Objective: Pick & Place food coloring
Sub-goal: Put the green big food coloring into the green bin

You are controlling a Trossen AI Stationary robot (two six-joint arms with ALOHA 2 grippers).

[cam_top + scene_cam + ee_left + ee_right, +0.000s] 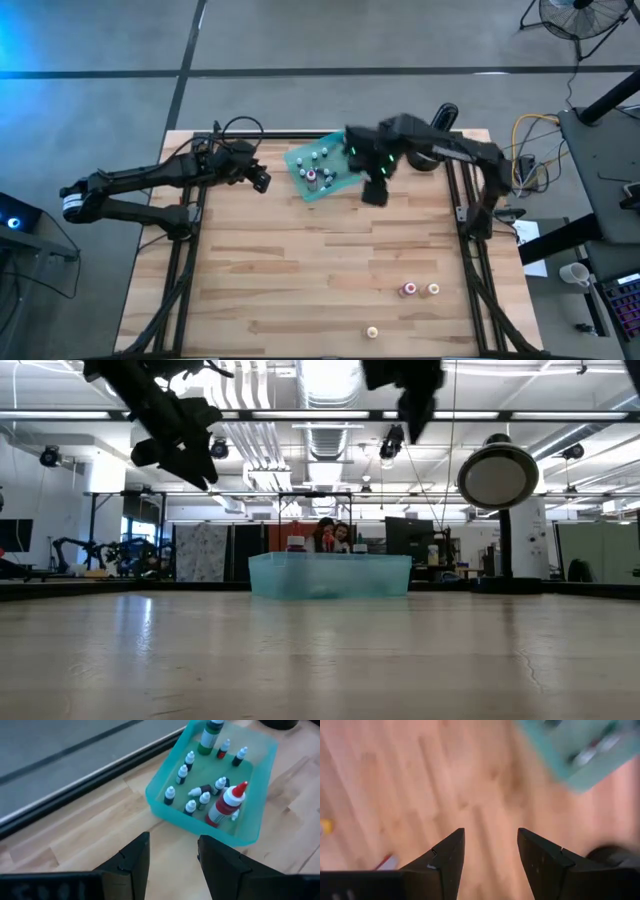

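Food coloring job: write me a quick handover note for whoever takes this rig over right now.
Left pincer: open, empty, hovering left of the teal tray.
Right pincer: open, empty, above bare wood just right of the tray.
Food coloring bottles: most are in the tray, with a larger red-tipped bottle among them.
Done: the bottles in the tray.
Left: the three bottles on the table's near right, apparently one at a time.

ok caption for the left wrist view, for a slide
Left claw open above the wood table, facing the teal tray of small bottles.
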